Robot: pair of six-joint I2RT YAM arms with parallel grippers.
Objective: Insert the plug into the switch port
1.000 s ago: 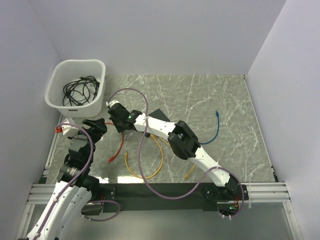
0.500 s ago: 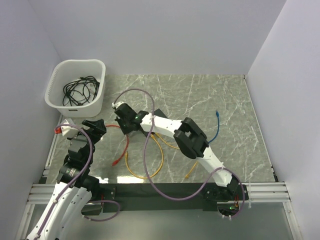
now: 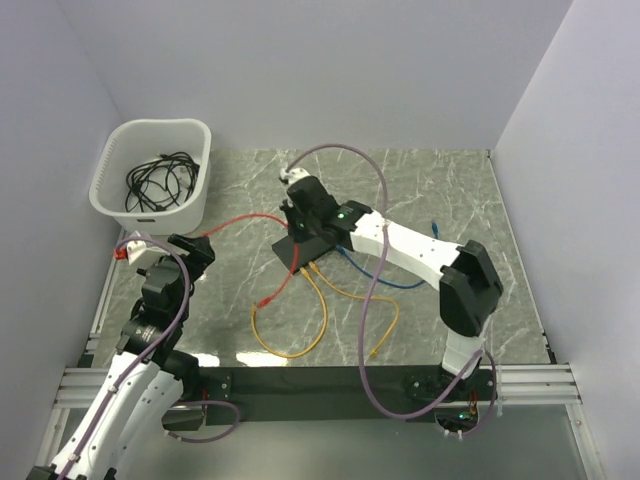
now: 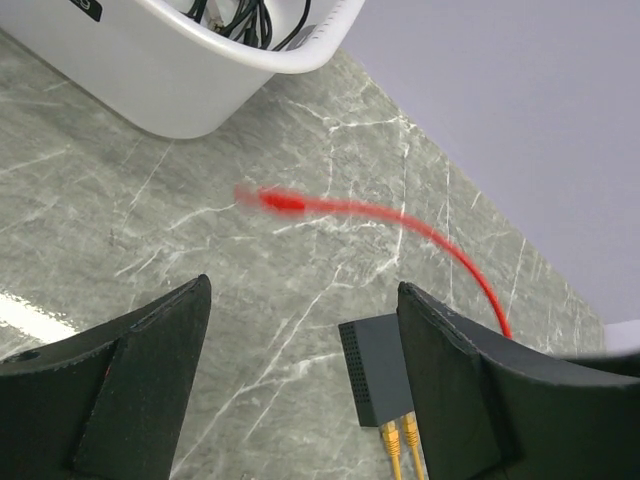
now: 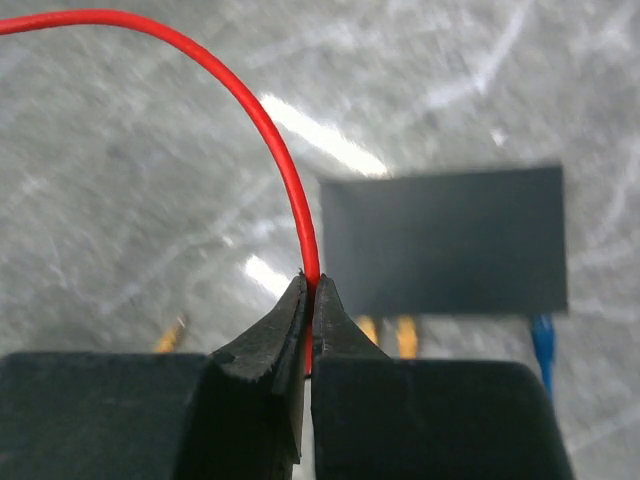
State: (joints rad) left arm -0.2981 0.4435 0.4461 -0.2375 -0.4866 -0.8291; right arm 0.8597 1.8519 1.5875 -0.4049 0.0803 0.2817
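Right wrist view only: the right gripper (image 5: 310, 285) is closed, pinching the red cable (image 5: 270, 130) between its fingertips, above the switch (image 5: 445, 240). Two yellow plugs and the blue cable (image 5: 540, 335) meet the switch's 6 o'clock edge.

Left wrist view only: the left gripper (image 4: 303, 300) stands wide apart, holding nothing. The cable's plug (image 4: 275, 200) appears blurred at 11 o'clock from the switch; whether it touches the table cannot be told.

Top view: the switch (image 3: 300, 255) lies near the table's centre, partly under the right gripper. The table (image 3: 450, 190) is grey-green marble, enclosed by pale walls. The basket (image 3: 150, 205), at 10 o'clock, contains black cables (image 3: 160, 180). Yellow cables (image 3: 300, 330) loop at 6 o'clock from the switch.
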